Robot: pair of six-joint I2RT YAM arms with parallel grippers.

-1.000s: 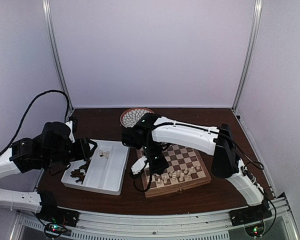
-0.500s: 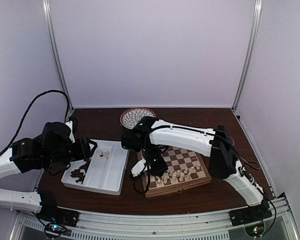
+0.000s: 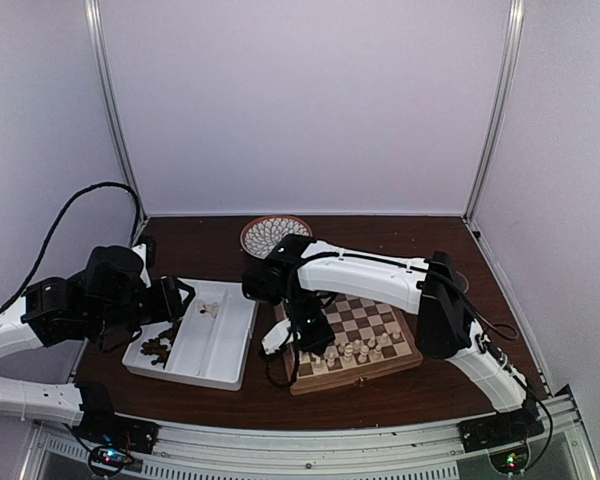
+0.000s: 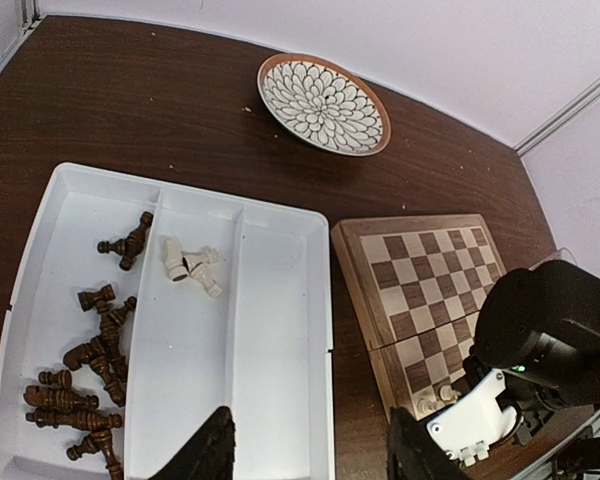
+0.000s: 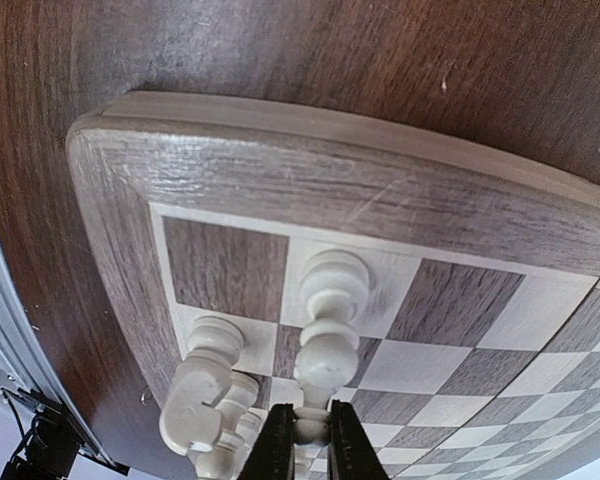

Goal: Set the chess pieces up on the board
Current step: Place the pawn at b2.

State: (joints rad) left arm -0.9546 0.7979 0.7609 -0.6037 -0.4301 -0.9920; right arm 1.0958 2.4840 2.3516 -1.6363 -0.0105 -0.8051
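Right wrist: right gripper pinches a cream piece standing on the board (left gripper agape, empty).

tray: we find it on the table, left of the board, just beside it.
plate: behind tray and board, near the table's far edge, apart from both.
chess pieces on the board: standing along its near rows.
tray's left compartment: a heap of pieces lying down.
compartment to its right: we see a few pieces lying toward the far end.
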